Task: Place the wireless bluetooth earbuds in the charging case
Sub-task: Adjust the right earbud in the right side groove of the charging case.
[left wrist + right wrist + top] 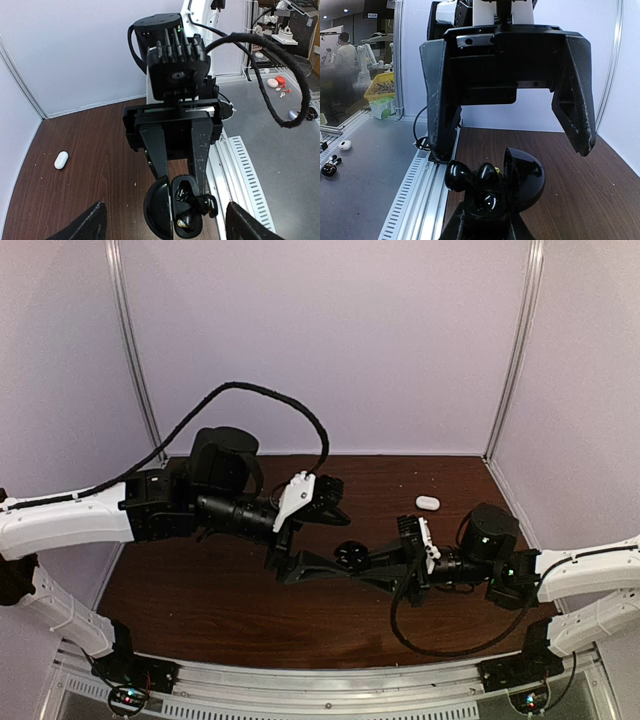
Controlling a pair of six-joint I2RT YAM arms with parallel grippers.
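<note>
A dark wood-grain tabletop (250, 625) sits inside a booth of pale lilac walls (330, 340) joined by slim metal posts. A slotted aluminium rail (330, 685) runs along the near edge, where both arm bases are bolted. A black braided cable (260, 390) loops above the left arm. The wrist views also show a grey bench (365, 165) outside the booth, strewn with small items too blurred to name.

The one container in hand is a black, glossy charging case (525, 175). It is held over the middle of the tabletop with its hinged lid swung open. The narrow jaws of the right gripper (182, 182) clamp its lower half. Two black earbuds (456, 175) sit at its open mouth. One bulges out past the rim on the side away from the lid, and the other lies further in beside it. Whether either is fully seated in its hollow I cannot tell.

The left gripper (510, 147) faces the case head-on and close by, its jaws spread wide and holding nothing.

A small white oval pebble (427, 502) lies on the tabletop near the back right wall, well apart from both grippers. Whether it is itself a case I cannot tell.
</note>
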